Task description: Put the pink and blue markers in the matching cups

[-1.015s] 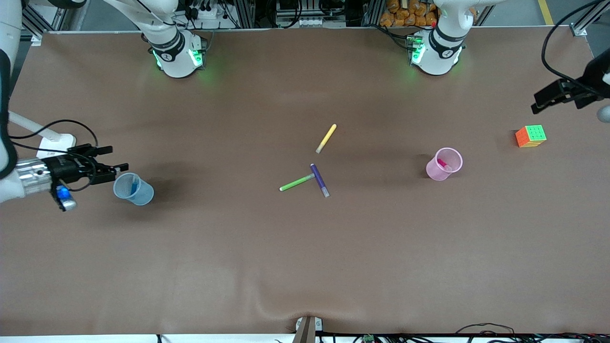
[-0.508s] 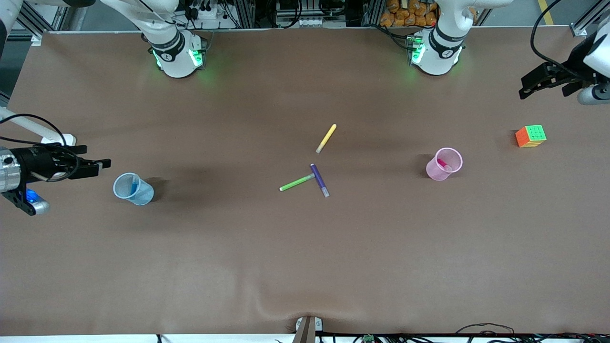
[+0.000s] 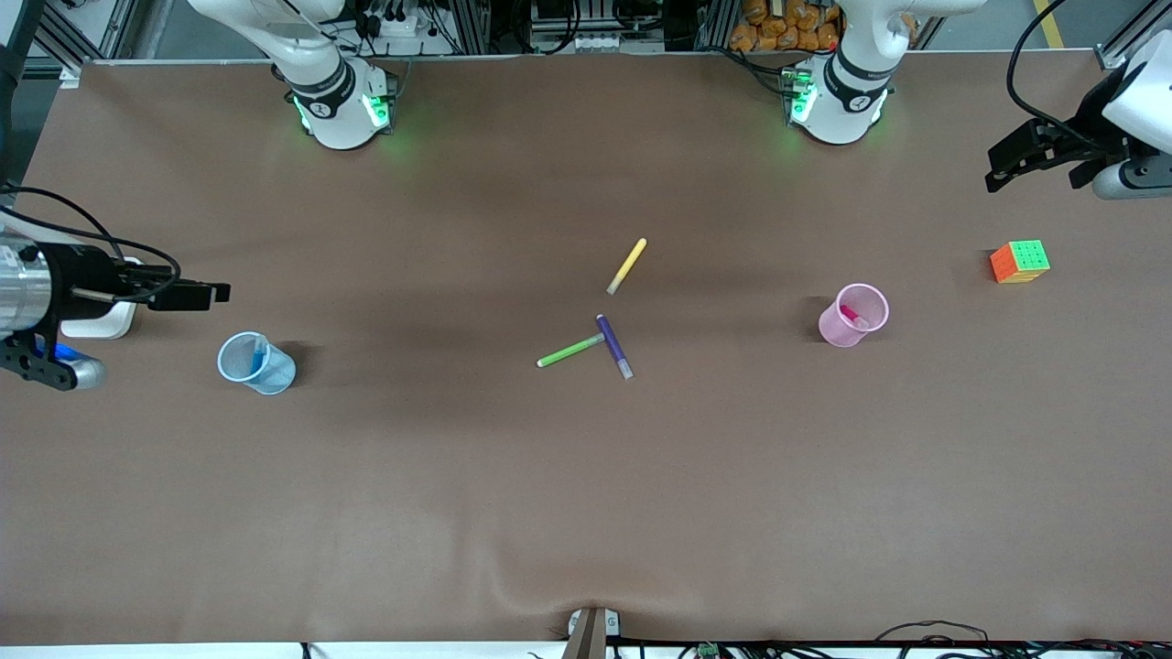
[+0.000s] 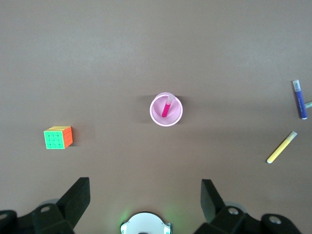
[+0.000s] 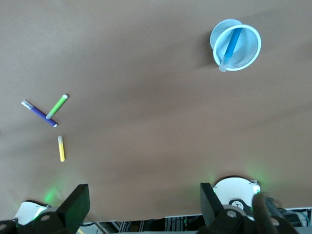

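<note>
A brown table (image 3: 586, 513) was seen from above, with both arm bases along its top edge. The pale blue cup (image 3: 257, 363) stood toward the right arm's end of the table, and the blue marker (image 3: 256, 355) was leaning inside it, its greyish cap resting on the rim. The pale pink cup (image 3: 853, 315) stood toward the left arm's end, and the pink marker (image 3: 853, 317) was standing tilted inside it.

Between the two cups, three other pens were lying flat on the table. The yellow pen (image 3: 627, 265) lay farthest from the front camera. Nearer to that camera, the green pen (image 3: 569, 351) and the dark purple pen (image 3: 614, 346) were touching at one end. A multicoloured puzzle cube (image 3: 1020, 262) sat near the left arm's end of the table, well apart from the pink cup.

The right gripper (image 3: 203, 294) was held in the air at the right arm's end of the table, beside the blue cup and apart from it; its fingers were spread wide with nothing between them. The left gripper (image 3: 1000, 169) was held in the air over the left arm's end of the table, also spread wide and empty.
</note>
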Action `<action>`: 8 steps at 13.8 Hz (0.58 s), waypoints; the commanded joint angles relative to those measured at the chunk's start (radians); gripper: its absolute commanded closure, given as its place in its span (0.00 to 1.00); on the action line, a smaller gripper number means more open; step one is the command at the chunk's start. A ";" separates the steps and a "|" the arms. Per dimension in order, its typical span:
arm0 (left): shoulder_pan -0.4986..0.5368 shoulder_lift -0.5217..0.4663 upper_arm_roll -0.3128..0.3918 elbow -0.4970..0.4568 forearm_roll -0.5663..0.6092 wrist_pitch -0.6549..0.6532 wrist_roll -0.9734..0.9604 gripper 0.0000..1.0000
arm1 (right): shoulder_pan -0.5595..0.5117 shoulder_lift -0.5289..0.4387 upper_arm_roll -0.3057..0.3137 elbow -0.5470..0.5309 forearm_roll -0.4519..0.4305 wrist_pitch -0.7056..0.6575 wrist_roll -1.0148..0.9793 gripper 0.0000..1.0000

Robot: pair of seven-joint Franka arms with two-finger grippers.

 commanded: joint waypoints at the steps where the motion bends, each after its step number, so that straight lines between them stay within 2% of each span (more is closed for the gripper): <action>1: 0.022 -0.019 -0.009 -0.015 0.007 0.009 -0.006 0.00 | -0.012 -0.058 -0.006 0.006 -0.081 0.001 -0.119 0.00; 2: 0.022 -0.024 -0.009 -0.015 0.007 0.002 -0.006 0.00 | 0.004 -0.084 0.004 0.002 -0.159 0.027 -0.130 0.00; 5: 0.033 -0.038 -0.014 -0.020 0.007 -0.008 -0.006 0.00 | 0.039 -0.124 0.001 -0.026 -0.189 0.053 -0.141 0.00; 6: 0.033 -0.038 -0.014 -0.020 0.007 -0.006 -0.006 0.00 | 0.038 -0.156 0.001 -0.070 -0.189 0.080 -0.150 0.00; 8: 0.031 -0.035 -0.014 -0.018 0.007 -0.005 -0.006 0.00 | 0.035 -0.277 0.001 -0.252 -0.200 0.201 -0.214 0.00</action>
